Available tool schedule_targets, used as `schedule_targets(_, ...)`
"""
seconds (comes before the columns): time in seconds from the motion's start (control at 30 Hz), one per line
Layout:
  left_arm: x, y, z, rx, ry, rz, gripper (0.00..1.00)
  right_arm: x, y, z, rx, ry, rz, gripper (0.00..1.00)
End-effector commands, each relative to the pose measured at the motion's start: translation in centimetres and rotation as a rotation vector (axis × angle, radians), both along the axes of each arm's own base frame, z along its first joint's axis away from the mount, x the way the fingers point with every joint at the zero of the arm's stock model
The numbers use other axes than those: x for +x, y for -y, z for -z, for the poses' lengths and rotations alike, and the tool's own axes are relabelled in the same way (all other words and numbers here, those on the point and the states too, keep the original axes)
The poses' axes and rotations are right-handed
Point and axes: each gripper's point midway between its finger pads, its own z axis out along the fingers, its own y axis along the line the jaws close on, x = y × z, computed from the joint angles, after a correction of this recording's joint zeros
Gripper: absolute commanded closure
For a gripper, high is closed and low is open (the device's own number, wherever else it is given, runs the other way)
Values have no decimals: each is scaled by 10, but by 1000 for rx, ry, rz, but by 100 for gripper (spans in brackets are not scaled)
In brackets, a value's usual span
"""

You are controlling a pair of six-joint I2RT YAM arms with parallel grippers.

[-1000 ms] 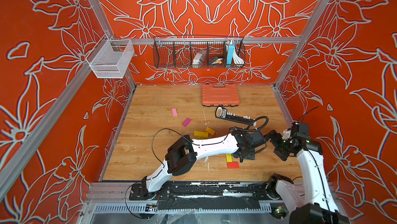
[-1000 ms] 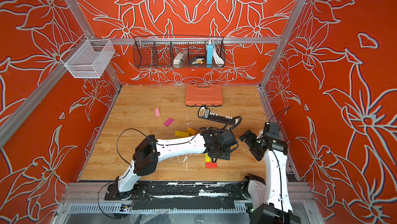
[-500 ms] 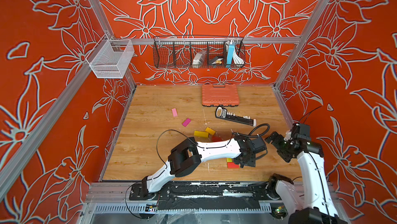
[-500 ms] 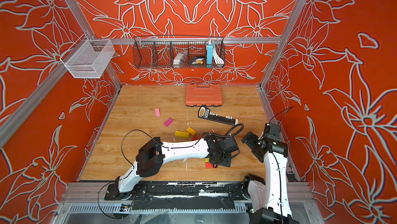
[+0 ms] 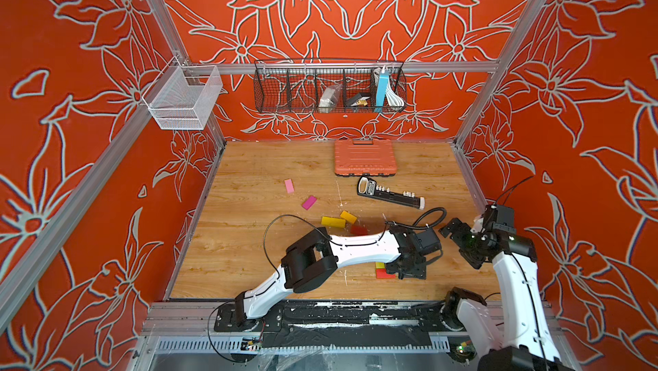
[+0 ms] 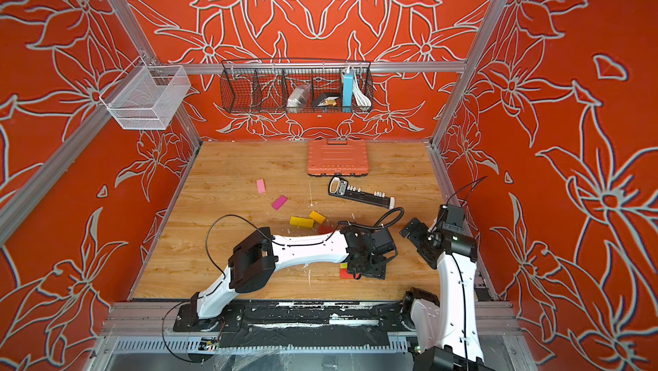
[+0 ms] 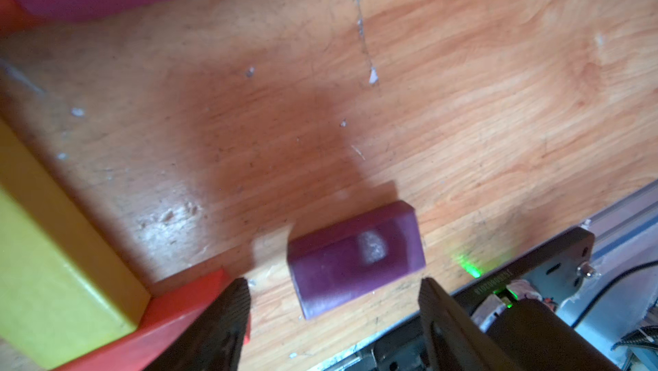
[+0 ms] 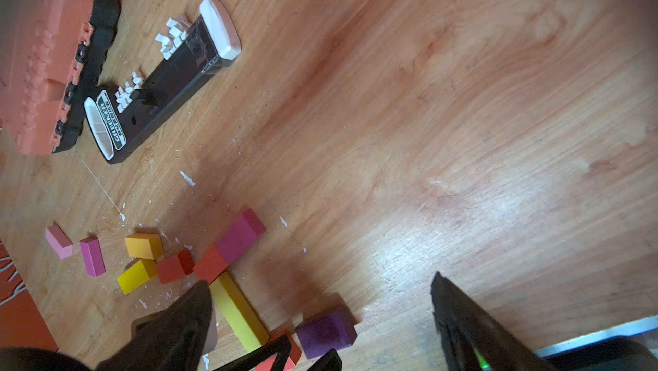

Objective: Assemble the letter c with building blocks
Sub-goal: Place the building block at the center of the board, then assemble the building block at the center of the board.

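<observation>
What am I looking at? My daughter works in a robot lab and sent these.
Two white robot arms reach over a wooden table. Two pictures look down from above; two come from cameras on the arms' wrists. Small coloured building blocks lie scattered, a pink block among them, plus an orange case and a black bar. The left gripper stands open around a purple block lying on the table near a long yellow block. The right gripper is open and empty. Nothing is held.
</observation>
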Motion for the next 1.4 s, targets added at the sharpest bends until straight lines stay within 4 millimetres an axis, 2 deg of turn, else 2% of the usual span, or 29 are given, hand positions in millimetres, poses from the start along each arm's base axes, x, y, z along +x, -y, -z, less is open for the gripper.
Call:
schedule_targets(0.0, 2, 3, -2, -2, 19, 27, 23, -3, -1, 3, 5, -9, -3, 2)
schedule_targets(0.13, 9, -1, -20, -19, 88, 58, 20, -2, -2, 2, 6, -6, -16, 2)
schedule_targets(0.3, 22, -6, -69, -77, 221, 109, 19, -1, -9, 4, 39, 13, -38, 3)
schedule_targets(0.47, 37, -30, -114, -123, 299, 105, 15, 2, -29, 7, 141, 48, -94, 9)
schedule_targets(0.57, 50, -54, -126, -166, 288, 58, 13, 0, -45, 9, 194, 73, -136, 13)
schedule_targets(0.8, 76, -122, -134, -221, 280, -82, 10, -18, -77, 22, 87, -16, -334, 12)
schedule_targets(1.07, 96, -198, -134, -223, 319, -201, 7, -45, -91, 43, -42, -122, -480, 11)
schedule_targets(1.2, 99, -223, -128, -233, 307, -237, 7, -51, -91, 49, -125, -153, -525, 11)
schedule_targets(1.37, 98, -238, -114, -236, 279, -252, 6, -58, -93, 61, -233, -214, -580, 11)
